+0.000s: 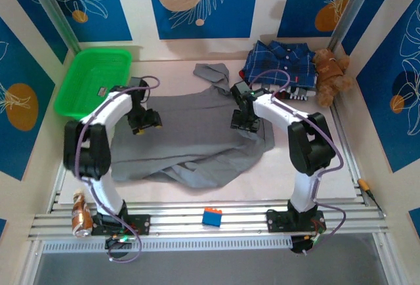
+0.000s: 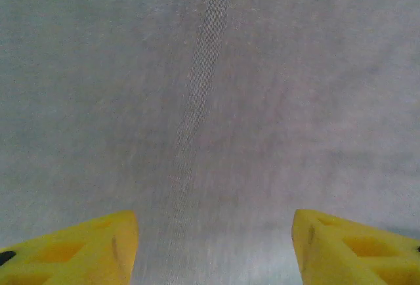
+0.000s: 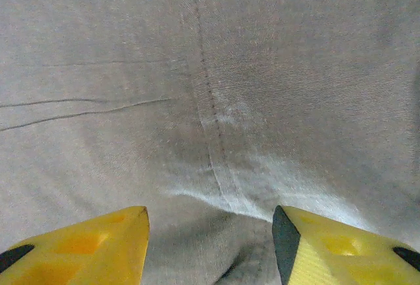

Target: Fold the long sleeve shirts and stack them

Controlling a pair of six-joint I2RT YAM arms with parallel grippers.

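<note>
Our left gripper (image 2: 213, 232) hangs with its yellow fingers (image 2: 98, 249) spread apart and nothing between them, close above the grey shirt (image 1: 190, 144). A stitched seam (image 2: 197, 101) runs straight away from it across smooth, finely woven cloth. Our right gripper (image 3: 210, 226) is likewise apart and empty over the same shirt. Under it a seam (image 3: 210, 114) crosses faint creases, and the cloth rucks up into a soft fold just by the fingertips.

From above, the shirt lies in the middle of the tabletop (image 1: 289, 173), directly beneath both grippers. It spreads wider from left to right than from far to near. One sleeve (image 1: 211, 72) points to the far edge and the shirt's near part is bunched in loose folds. The left gripper sits over the far left of the body and the right over the far right, so we judge each arm best placed for its own side. Any grasp means going straight down and pinching thin, limp fabric that will drape and slide.

The plaid shirt (image 1: 275, 62) lies folded in the far right corner, beside a bear (image 1: 330, 75), nearer the right arm
</note>
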